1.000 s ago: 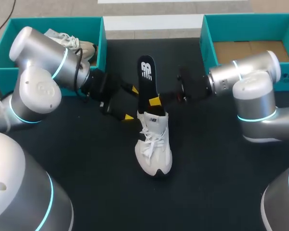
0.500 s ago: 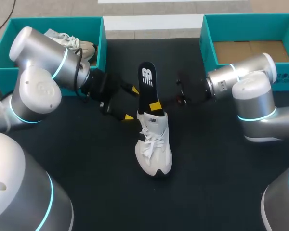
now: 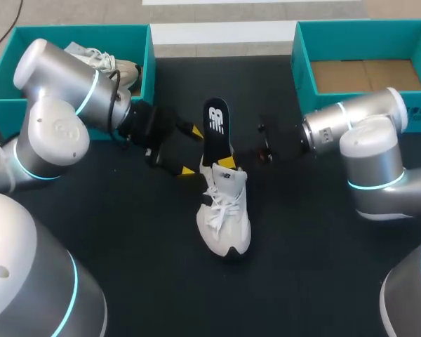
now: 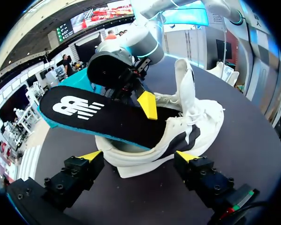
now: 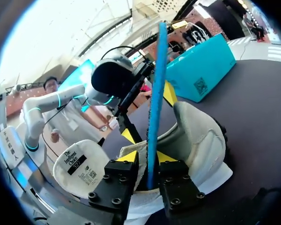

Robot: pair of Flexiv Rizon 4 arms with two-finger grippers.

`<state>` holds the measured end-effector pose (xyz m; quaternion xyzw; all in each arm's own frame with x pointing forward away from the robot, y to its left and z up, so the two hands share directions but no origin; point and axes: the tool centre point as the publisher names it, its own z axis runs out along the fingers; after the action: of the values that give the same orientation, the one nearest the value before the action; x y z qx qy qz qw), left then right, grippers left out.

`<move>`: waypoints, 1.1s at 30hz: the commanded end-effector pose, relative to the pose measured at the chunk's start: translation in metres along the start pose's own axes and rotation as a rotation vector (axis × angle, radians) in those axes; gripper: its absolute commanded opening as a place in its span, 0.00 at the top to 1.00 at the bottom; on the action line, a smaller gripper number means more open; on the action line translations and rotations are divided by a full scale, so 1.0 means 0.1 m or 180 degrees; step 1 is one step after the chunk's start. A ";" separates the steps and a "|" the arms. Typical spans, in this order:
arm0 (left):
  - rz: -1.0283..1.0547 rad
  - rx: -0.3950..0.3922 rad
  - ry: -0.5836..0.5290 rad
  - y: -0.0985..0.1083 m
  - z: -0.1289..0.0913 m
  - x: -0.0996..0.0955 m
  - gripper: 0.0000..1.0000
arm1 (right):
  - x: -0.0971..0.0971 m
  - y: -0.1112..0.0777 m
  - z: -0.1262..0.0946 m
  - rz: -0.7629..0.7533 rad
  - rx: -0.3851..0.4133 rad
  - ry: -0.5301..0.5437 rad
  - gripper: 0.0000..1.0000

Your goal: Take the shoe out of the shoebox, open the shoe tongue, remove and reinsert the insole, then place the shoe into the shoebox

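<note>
A black table fills the head view. The left arm and the right arm reach in from opposite sides toward its middle. Two teal shoeboxes stand at the far edge. The left shoebox holds a second white shoe. The right shoebox shows only its cardboard floor.

The task's white shoe sits on the table near the centre, well apart from both boxes, with its toe toward the camera. A black insole stands steeply out of the shoe's opening, its lower end in under the tongue.

The right gripper pinches the insole from both faces, just above the shoe's collar. The left gripper is spread wide just beside the heel. It faces the shoe without clamping it.

The insole looks partway in, or partway out. The main risk is that nothing holds the shoe. A push along the insole could slide or tip the shoe. The insole's front end could also catch on the lining and fold instead of lying flat. A thin pinch on a flexible sheet may slip too.
</note>
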<state>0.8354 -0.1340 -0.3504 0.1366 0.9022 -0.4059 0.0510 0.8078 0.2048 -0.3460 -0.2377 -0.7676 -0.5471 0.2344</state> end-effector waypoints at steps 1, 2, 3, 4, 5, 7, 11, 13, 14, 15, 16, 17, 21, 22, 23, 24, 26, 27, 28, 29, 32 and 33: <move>0.0001 -0.0010 -0.0003 0.00 0.01 0.00 0.00 | -0.02 0.13 -0.03 -0.0043 0.0082 -0.0016 0.62; 0.0001 -0.0010 -0.0003 0.00 0.01 0.00 0.00 | -0.04 0.16 -0.04 -0.0065 0.0086 -0.0013 0.63; 0.0001 -0.0010 -0.0003 0.00 0.01 0.00 0.00 | -0.06 0.18 -0.04 -0.0078 0.0097 0.0000 0.64; 0.0001 -0.0010 -0.0003 0.00 0.01 0.00 0.00 | -0.08 0.20 -0.04 -0.0081 0.0109 0.0014 0.65; 0.0001 -0.0010 -0.0003 0.00 0.01 0.00 0.00 | -0.10 0.22 -0.03 -0.0098 0.0121 0.0021 0.67; 0.0001 -0.0010 -0.0003 0.00 0.01 0.00 0.00 | -0.13 0.25 -0.02 -0.0100 0.0143 0.0060 0.69; 0.0001 -0.0010 -0.0003 0.00 0.01 0.00 0.00 | -0.17 0.28 0.01 -0.0089 0.0194 0.0118 0.81; 0.0001 -0.0010 -0.0003 0.00 0.01 0.00 0.00 | -0.18 0.27 0.01 -0.0056 0.0214 0.0128 1.00; 0.0001 -0.0010 -0.0003 0.00 0.01 0.00 0.00 | -0.18 0.26 0.01 -0.0052 0.0214 0.0127 1.00; 0.0001 -0.0010 -0.0003 0.00 0.01 0.00 0.00 | -0.18 0.24 0.01 -0.0029 0.0212 0.0135 1.00; 0.0001 -0.0010 -0.0003 0.00 0.01 0.00 0.00 | -0.17 0.20 0.02 -0.0005 0.0218 0.0139 1.00; 0.0001 -0.0010 -0.0003 0.00 0.01 0.00 0.00 | -0.16 0.18 0.02 0.0016 0.0219 0.0148 1.00; 0.0001 -0.0010 -0.0003 0.00 0.01 0.00 0.00 | -0.11 0.05 0.06 0.0138 0.0246 0.0188 1.00; 0.0001 -0.0010 -0.0003 0.00 0.01 0.00 0.00 | -0.10 0.02 0.06 0.0158 0.0256 0.0202 1.00; 0.0001 -0.0010 -0.0003 0.00 0.01 0.00 0.00 | -0.07 -0.03 0.08 0.0204 0.0279 0.0206 1.00; 0.0001 -0.0010 -0.0003 0.00 0.01 0.00 0.00 | -0.06 -0.05 0.09 0.0236 0.0288 0.0211 1.00; 0.0001 -0.0010 -0.0003 0.00 0.01 0.00 0.00 | -0.02 -0.12 0.10 0.0292 0.0298 0.0212 1.00; 0.0001 -0.0010 -0.0003 0.00 0.01 0.00 0.00 | 0.01 -0.15 0.11 0.0320 0.0303 0.0218 1.00; 0.0001 -0.0010 -0.0003 0.00 0.01 0.00 0.00 | 0.02 -0.17 0.11 0.0334 0.0303 0.0213 1.00; 0.0001 -0.0010 -0.0003 0.00 0.01 0.00 0.00 | 0.03 -0.18 0.11 0.0345 0.0301 0.0210 1.00; 0.0001 -0.0010 -0.0003 0.00 0.01 0.00 0.00 | 0.04 -0.19 0.11 0.0369 0.0302 0.0205 1.00; 0.0001 -0.0010 -0.0003 0.00 0.01 0.00 0.00 | 0.04 -0.18 0.11 0.0370 0.0314 0.0179 1.00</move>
<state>0.8353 -0.1340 -0.3504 0.1366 0.9022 -0.4059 0.0511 0.7996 0.2092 -0.3576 -0.2505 -0.7700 -0.5025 0.3032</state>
